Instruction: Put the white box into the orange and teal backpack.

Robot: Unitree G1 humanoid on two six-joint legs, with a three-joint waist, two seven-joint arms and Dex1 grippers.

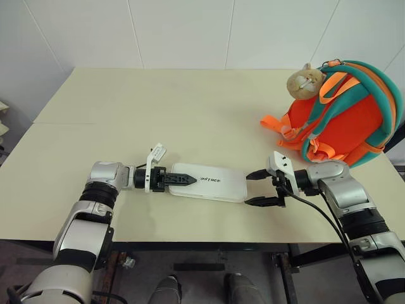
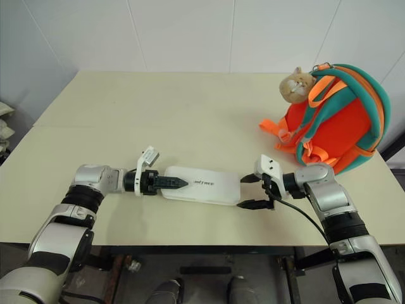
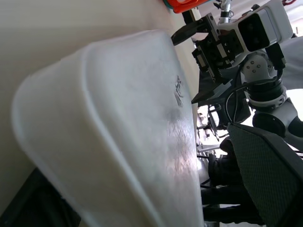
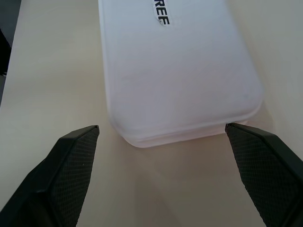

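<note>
The flat white plastic box (image 1: 209, 182) lies on the beige table (image 1: 190, 114) between the left gripper (image 1: 179, 180), fingers spread over its end, and the wide-open right gripper (image 1: 257, 188); both should probably close squarely before lifting. The rounded orange and teal backpack (image 1: 345, 120) stands behind; its contents are hidden

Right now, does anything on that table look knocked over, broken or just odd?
Nothing stands out. The white box lies flat and whole on the table, between the left gripper and the open right gripper. The backpack sits at the table's right edge, a plush toy on it. No spills or damage show.
</note>
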